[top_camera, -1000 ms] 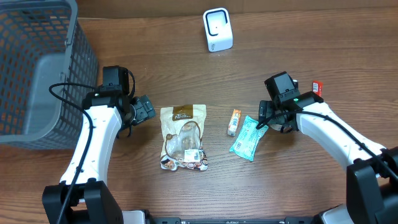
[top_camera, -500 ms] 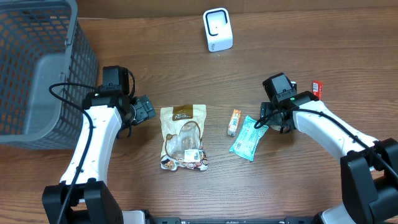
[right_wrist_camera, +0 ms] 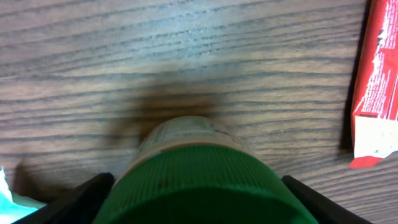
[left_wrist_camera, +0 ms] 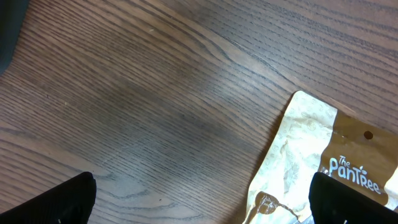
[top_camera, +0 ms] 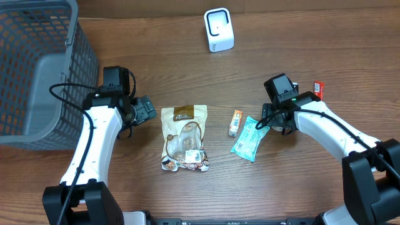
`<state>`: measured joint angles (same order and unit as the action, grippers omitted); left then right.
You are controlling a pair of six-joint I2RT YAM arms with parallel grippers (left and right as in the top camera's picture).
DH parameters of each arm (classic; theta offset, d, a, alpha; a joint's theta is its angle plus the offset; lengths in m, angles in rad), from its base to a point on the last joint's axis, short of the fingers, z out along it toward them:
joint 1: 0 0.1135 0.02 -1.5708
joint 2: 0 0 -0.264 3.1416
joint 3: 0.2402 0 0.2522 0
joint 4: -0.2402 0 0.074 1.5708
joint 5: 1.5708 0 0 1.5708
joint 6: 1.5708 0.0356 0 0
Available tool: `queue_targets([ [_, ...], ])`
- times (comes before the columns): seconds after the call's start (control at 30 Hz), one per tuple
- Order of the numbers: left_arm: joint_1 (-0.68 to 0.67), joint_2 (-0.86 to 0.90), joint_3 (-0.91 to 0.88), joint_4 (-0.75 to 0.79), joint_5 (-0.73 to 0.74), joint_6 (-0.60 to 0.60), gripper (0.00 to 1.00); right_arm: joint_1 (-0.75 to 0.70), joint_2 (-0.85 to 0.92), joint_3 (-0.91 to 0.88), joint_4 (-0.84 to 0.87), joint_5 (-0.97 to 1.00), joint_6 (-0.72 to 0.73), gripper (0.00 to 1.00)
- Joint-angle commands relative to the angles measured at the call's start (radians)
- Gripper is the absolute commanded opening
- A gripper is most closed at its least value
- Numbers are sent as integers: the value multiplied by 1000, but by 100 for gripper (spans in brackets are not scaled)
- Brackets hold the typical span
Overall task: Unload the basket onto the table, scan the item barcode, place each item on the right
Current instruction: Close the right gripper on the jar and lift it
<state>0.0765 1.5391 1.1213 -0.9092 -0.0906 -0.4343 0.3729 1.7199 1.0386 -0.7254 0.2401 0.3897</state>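
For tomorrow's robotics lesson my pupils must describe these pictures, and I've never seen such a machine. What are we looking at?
Two white robot arms work at a wooden table. One picture looks down from above; the others come from cameras on each wrist. On the table: a grey basket, a white scanner, a brown snack bag, an orange bar, a teal packet, a red packet. The left hand is open and empty. The right hand straddles a green-capped bottle; whether it grips is unclear.

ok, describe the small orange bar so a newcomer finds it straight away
Find the big cream-and-brown pouch mid-table. Between it and the teal packet to its right lies the orange bar. It is the smallest and narrowest of the three.
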Motion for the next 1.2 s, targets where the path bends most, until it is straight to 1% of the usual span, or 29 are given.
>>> queue_targets([
  [0.0,2,-2,14,1,-10,11,100,-4,0,-8,-3,1,4,86],
  [0.33,2,-2,14,1,-10,11,100,-4,0,-34,21,5,3,84],
  [0.37,2,-2,14,1,-10,11,100,-4,0,-34,23,6,3,83],
  [0.43,2,-2,14,1,-10,11,100,-4,0,-33,25,6,3,78],
  [0.5,2,-2,14,1,-10,11,100,-4,0,-31,25,6,3,77],
  [0.63,2,-2,14,1,-10,11,100,-4,0,-26,25,6,3,79],
  [0.73,2,-2,14,1,-10,11,100,-4,0,-26,26,6,3,84],
  [0.83,2,-2,14,1,-10,11,100,-5,-1,-15,23,-21,3,85],
  [0.97,2,-2,14,1,-10,11,100,-29,-15,85,-68,-109,3,86],
  [1.03,2,-2,14,1,-10,11,100,-48,-21,163,-139,-148,2,88],
  [1.1,2,-2,14,1,-10,11,100,-68,-21,248,-229,-166,3,89],
  [1.13,2,-2,14,1,-10,11,100,-76,-21,286,-274,-168,3,90],
  [1.17,2,-2,14,1,-10,11,100,-84,-21,320,-312,-168,3,94],
])
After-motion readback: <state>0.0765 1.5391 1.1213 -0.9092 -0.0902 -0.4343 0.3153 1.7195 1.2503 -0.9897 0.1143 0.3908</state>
